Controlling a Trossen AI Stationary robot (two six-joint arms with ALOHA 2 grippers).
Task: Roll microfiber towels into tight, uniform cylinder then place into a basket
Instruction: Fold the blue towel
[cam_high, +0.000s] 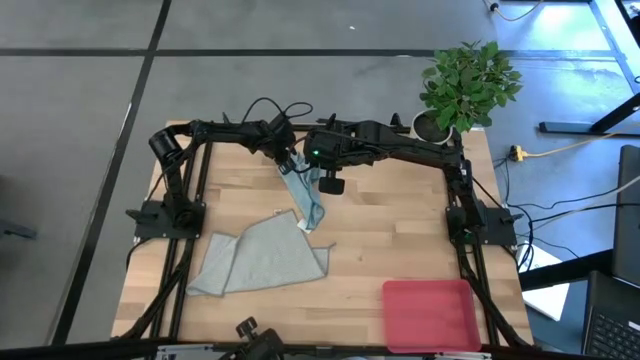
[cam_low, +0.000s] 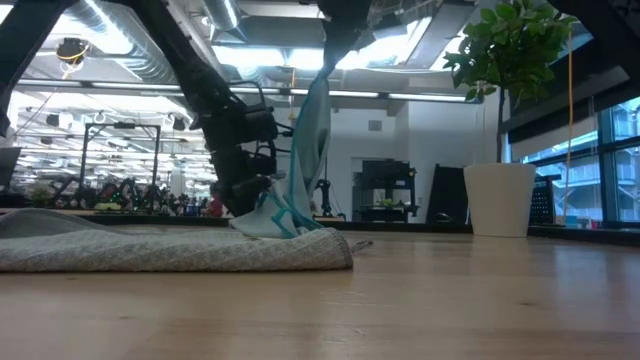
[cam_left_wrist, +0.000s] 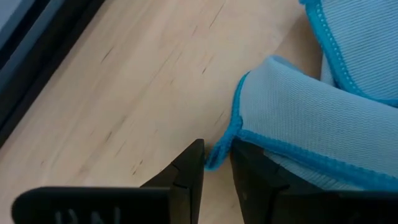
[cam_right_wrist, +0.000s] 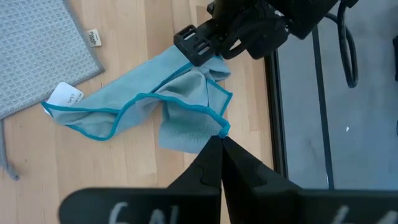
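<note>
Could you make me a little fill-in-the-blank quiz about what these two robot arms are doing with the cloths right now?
1. The right gripper holds up the ____ towel.
2. The grey-green towel lies flat on the ____.
3. The pink basket holds ____ towels.
4. The right gripper pinches the towel's ____.

Missing words: teal-blue; table; no; corner

From above, the teal towel (cam_high: 303, 198) hangs under both arms, so its upper end and the tips of the left pincer (cam_high: 292, 163) and right pincer (cam_high: 322, 178) are hidden. The pink basket (cam_high: 430, 314) sits whole just above the lower edge. In the low view the grey-green towel (cam_low: 170, 247) runs off the left edge, and the arms leave at the top. The left wrist view cuts the teal towel at 2 edges. The print on its white tag (cam_right_wrist: 64, 94) is too small to read.
</note>
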